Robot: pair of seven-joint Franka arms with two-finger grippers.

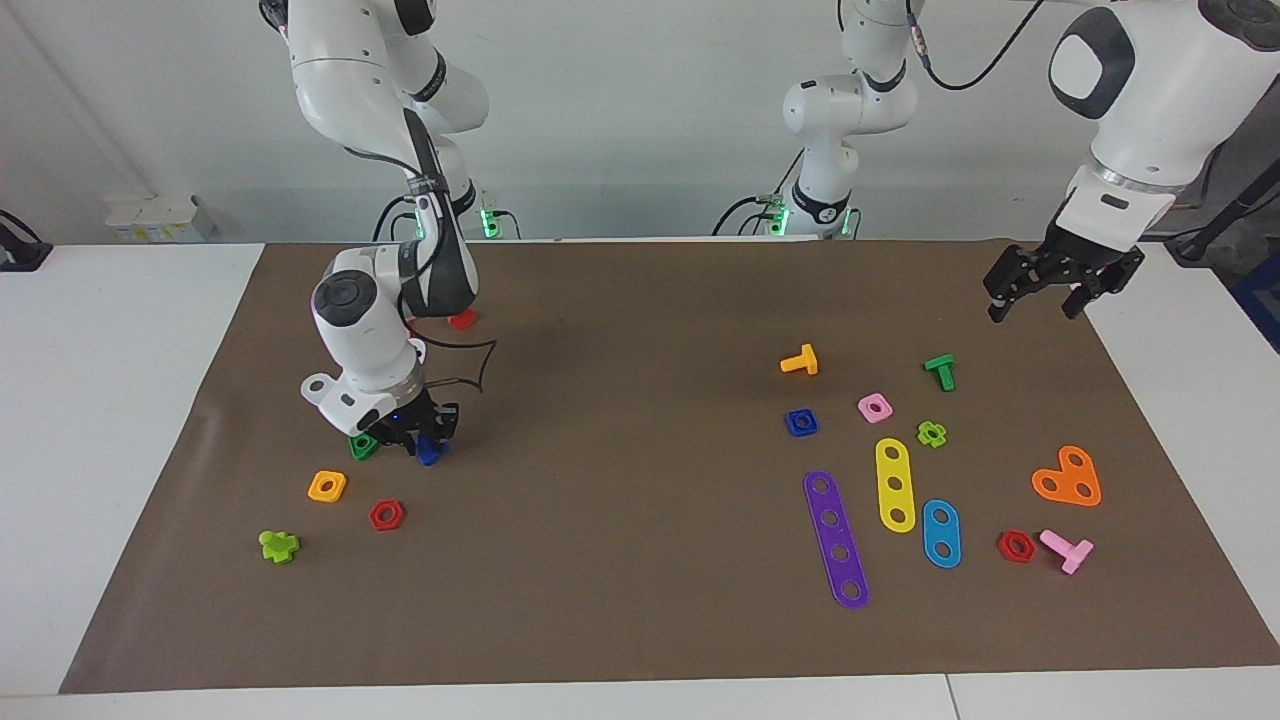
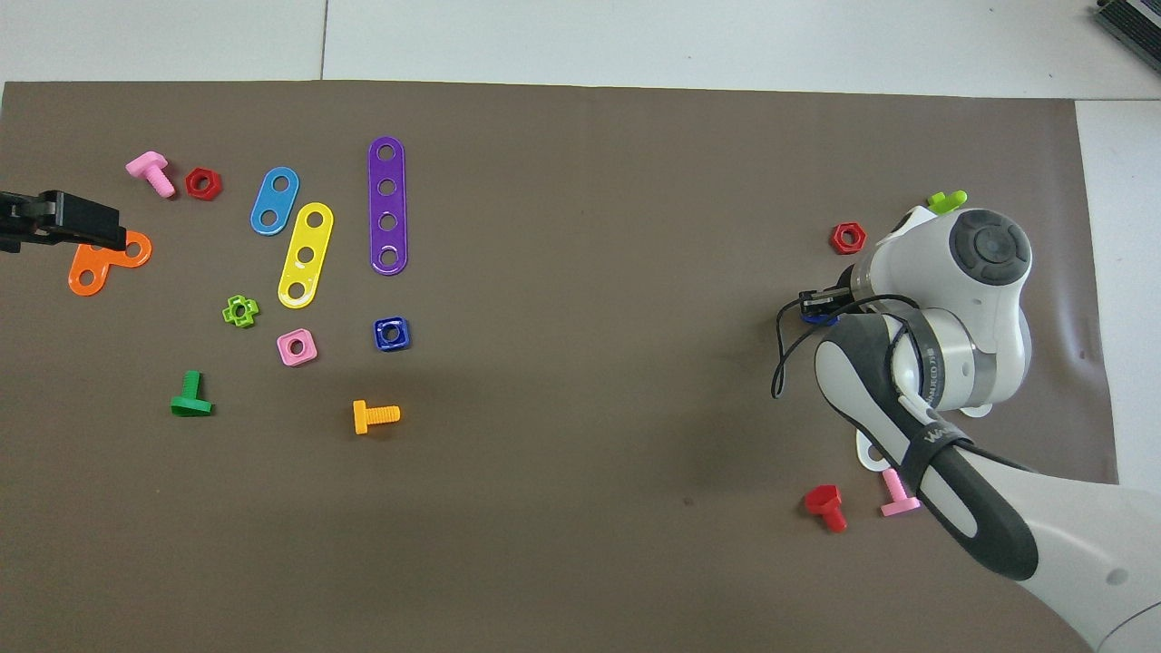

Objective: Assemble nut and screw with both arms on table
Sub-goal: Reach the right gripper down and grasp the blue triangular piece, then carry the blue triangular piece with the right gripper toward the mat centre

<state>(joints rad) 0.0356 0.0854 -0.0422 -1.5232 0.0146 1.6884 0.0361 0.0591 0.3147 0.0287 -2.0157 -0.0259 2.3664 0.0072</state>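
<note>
- The right gripper (image 1: 425, 438) is down on the mat (image 1: 640, 620) at the right arm's end, over the blue screw (image 1: 430, 453). The facing view shows the screw's blue poking out beneath the black tips. Whether the claw has clenched on it, I cannot tell.
- In the overhead view only a sliver of the screw (image 2: 819, 317) shows, at nine o'clock of the right arm's wrist, which covers most of the gripper (image 2: 824, 299).
- The green nut (image 1: 363, 446), just beside the gripper, and the orange square nut (image 1: 327, 486) show only in the facing view; from overhead the arm hides them.
- The overhead view alone shows a pink screw (image 2: 898, 494) by the arm's elbow. The red screw (image 2: 825, 506) beside it is half hidden in the facing view (image 1: 461, 320).
- The left gripper (image 1: 1035, 305) hangs in the air, its claw released and holding nothing, over the mat's edge at the left arm's end.
- From overhead the left gripper (image 2: 63, 222) is cut off by the frame edge and overlaps the orange heart-shaped plate (image 2: 91, 272).
- The blue nut (image 1: 801, 422) lies flat on the mat, well apart from both grippers. From overhead the nut (image 2: 391, 334) sits at six o'clock of the purple strip (image 2: 387, 204), with the pink nut (image 2: 297, 346) at its nine o'clock.
</note>
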